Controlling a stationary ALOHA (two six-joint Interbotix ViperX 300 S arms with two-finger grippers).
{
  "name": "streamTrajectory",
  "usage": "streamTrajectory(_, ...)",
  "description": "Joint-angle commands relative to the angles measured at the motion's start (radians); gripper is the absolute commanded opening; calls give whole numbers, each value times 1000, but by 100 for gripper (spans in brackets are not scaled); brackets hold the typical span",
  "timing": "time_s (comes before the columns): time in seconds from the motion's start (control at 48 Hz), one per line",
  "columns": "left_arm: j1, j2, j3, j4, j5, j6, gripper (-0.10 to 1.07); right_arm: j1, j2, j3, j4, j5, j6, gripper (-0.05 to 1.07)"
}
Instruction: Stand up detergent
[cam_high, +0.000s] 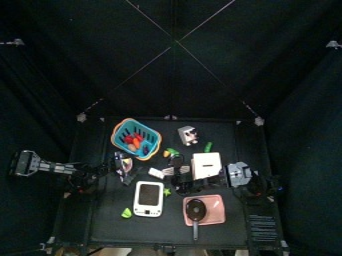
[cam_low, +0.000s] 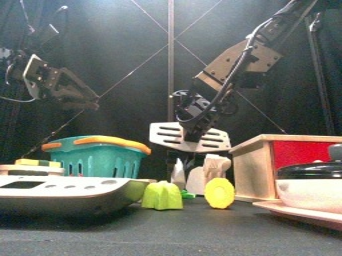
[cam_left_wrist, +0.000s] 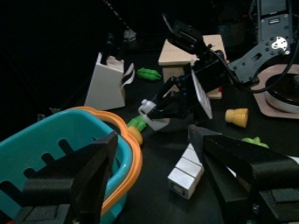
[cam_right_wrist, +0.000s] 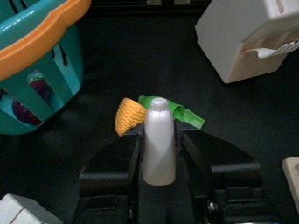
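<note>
One wooden box stands at the right of the front view, its red face toward the camera and its cream top level. In the top view it is the cream box right of the table's centre. There is also one blue basket (cam_high: 136, 135), one white flat item with green marks (cam_high: 147, 198), one pink tray (cam_high: 211, 214) carrying one dark bowl (cam_high: 198, 209), and two corn pieces (cam_right_wrist: 128, 115). The right pincer (cam_right_wrist: 159, 149) is partly closed on one pale slim object (cam_right_wrist: 158, 144), which it holds off the table. The wooden box stands just right of this pincer and lower, not touching it. The left pincer (cam_left_wrist: 155, 144) hangs at the left, its jaws spread wide and empty.
</note>
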Motion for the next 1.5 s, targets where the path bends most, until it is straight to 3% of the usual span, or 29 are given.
streamTrajectory(0.0,2,0,-12,0,-5,2,98,-5,-23,-17,6,3,3,61)
streamTrajectory(0.479,2,2,-12,0,-5,2,98,0,-18,-8,46,-31,3,69)
streamTrajectory(1.042,3,2,-12,0,-5,2,98,3,-9,-15,52,-29,9,70)
streamTrajectory(1.479,2,2,-11,0,-5,2,98,51,38,-51,21,135,17,69)
